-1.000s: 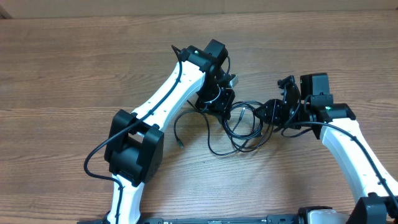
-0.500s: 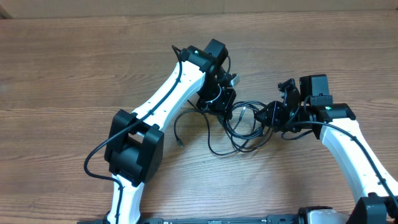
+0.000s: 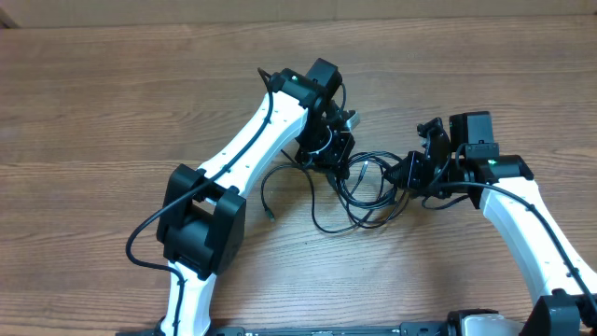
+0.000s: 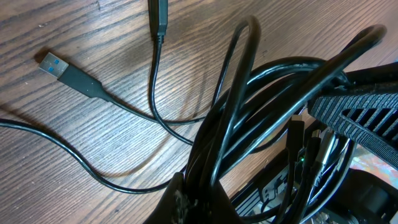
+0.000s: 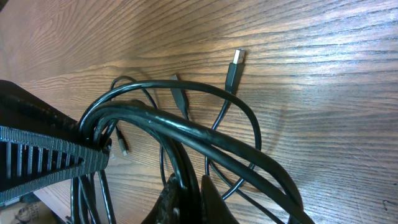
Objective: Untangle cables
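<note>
My right gripper [image 3: 406,173] has just clamped onto the cables [image 3: 366,207], the left gripper [image 3: 328,152] is already pinching the far-left strands, so I can start pulling them apart.

Tangled cables [image 4: 249,115] (black, looped) are held by both grippers above the wooden table [image 3: 112,112].

**Wood-grain counter, soft light**

A brown wood-grain counter [image 3: 93,112] fills nearly every view, its grain running side to side when seen from overhead. A paler tan strip [image 3: 392,7] lines the far edge. Soft light leaves a mild sheen on the surface.
</note>
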